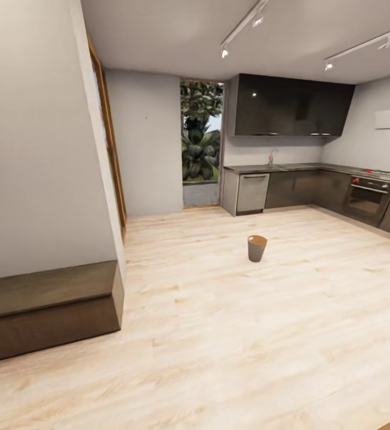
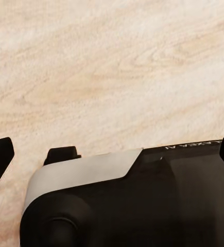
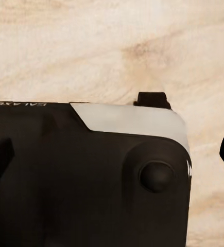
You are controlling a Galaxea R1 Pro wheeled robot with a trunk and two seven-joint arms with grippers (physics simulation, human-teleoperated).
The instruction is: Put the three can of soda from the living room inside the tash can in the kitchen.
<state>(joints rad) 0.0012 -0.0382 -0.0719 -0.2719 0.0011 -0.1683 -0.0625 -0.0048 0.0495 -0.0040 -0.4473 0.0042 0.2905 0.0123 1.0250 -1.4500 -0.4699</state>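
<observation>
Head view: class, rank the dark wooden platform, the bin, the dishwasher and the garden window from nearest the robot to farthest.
1. Dark wooden platform, low against the left wall.
2. Bin, standing mid-floor.
3. Dishwasher, at the counter's left end.
4. Garden window, in the back wall.

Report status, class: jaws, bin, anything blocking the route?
Both jaws wide apart, holding nothing, over wood floor. Trash can upright on the kitchen floor ahead, no cans seen. Open floor up to it; dark bench off to the left.
</observation>
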